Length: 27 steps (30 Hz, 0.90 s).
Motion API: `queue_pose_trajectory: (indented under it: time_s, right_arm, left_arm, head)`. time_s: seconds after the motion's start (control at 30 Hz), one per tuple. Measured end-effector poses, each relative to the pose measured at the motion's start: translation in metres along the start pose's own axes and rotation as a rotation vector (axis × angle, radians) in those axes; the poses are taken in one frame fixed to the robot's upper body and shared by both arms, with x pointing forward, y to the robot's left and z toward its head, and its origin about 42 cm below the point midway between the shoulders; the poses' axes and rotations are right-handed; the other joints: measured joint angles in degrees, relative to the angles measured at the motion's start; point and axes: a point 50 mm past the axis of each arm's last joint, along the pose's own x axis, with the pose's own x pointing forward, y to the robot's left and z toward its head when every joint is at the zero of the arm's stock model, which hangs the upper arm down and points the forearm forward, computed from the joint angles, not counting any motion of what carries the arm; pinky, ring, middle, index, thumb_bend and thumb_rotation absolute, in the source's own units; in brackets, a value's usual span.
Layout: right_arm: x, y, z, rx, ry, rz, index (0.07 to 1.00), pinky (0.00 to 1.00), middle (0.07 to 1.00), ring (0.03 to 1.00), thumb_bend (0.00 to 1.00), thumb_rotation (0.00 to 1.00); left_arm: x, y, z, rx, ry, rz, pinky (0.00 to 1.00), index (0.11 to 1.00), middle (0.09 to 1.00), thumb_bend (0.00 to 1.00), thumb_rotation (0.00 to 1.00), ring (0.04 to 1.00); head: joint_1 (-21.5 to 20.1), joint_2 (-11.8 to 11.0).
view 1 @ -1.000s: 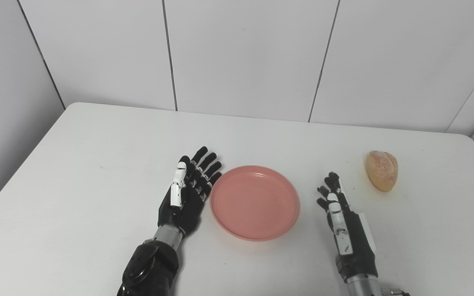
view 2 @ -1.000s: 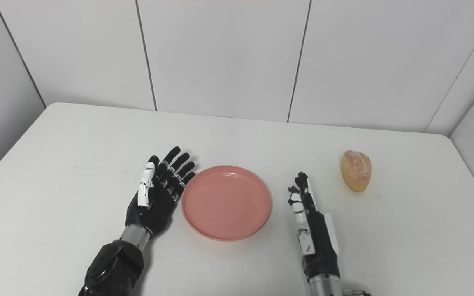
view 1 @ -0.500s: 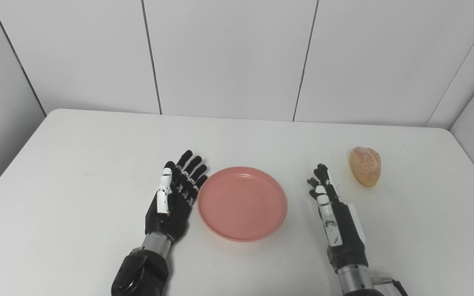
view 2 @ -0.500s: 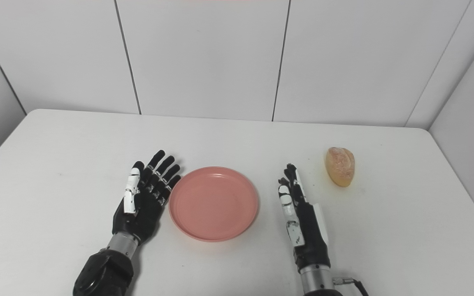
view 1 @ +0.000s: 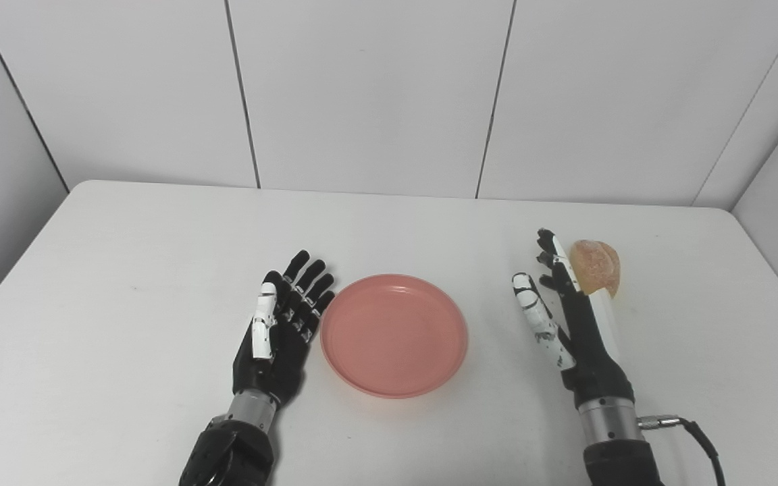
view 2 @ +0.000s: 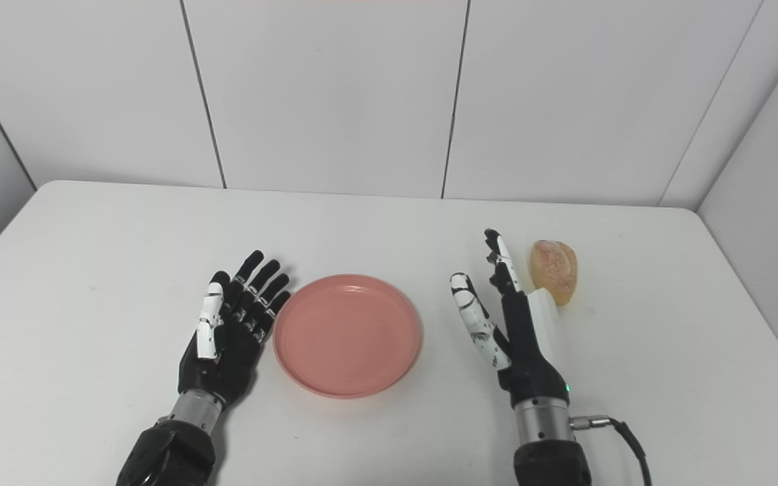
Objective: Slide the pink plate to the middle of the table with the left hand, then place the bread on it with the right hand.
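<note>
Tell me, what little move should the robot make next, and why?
Probably move the right robot hand a bit further right and close it on the bread. The pink plate already sits mid-table, and that open hand stands just left of the bread, not holding it.

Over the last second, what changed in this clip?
The right hand moved forward to the left side of the bread, thumb spread, still open; contact cannot be told. The camera also shifted. The left hand stayed open beside the pink plate, which stayed put near the table's middle. The bread stayed on the table.
</note>
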Motion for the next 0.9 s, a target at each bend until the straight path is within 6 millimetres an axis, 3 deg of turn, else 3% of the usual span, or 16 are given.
queue_pose_trajectory:
  time_s: [0.07,0.1,0.2,0.33,0.57,0.9]
  right_arm:
    - [0.005,-0.004,0.004,-0.028,0.005,-0.02,0.951,0.88,0.941,0.921,0.73,0.93]
    - [0.008,-0.006,0.006,-0.044,0.01,-0.032,0.943,0.87,0.929,0.91,0.79,0.81]
    - [0.014,-0.01,0.009,-0.076,0.016,-0.072,0.935,0.79,0.902,0.866,0.83,0.69]
    - [0.023,-0.018,0.013,-0.096,0.039,-0.168,0.928,0.72,0.885,0.83,0.87,0.6]
    - [0.034,-0.025,0.021,-0.12,0.05,-0.256,0.929,0.72,0.892,0.837,0.9,0.6]
    - [0.047,-0.039,0.01,-0.231,0.101,-0.338,0.915,0.72,0.89,0.832,0.95,0.63]
  left_arm:
    - [-0.001,0.0,-0.001,-0.001,-0.001,-0.007,0.95,0.909,0.922,0.37,1.0,0.918]
    - [-0.001,0.0,-0.001,-0.001,-0.002,-0.01,0.95,0.909,0.924,0.37,1.0,0.921]
    - [-0.002,0.001,-0.002,0.0,-0.006,-0.015,0.95,0.91,0.924,0.37,1.0,0.922]
    - [-0.002,0.003,-0.003,0.001,-0.009,-0.024,0.96,0.907,0.926,0.37,1.0,0.925]
    - [-0.003,0.007,-0.003,-0.016,-0.01,-0.032,0.96,0.908,0.923,0.36,1.0,0.923]
    - [-0.002,0.011,-0.003,-0.015,-0.005,-0.042,0.96,0.92,0.932,0.36,1.0,0.929]
  head:
    - [-0.35,-0.35]
    - [-0.7,-0.7]
    - [-1.58,-1.32]
    - [-3.16,-2.81]
    - [-4.48,-3.78]
    - [-6.85,-4.83]
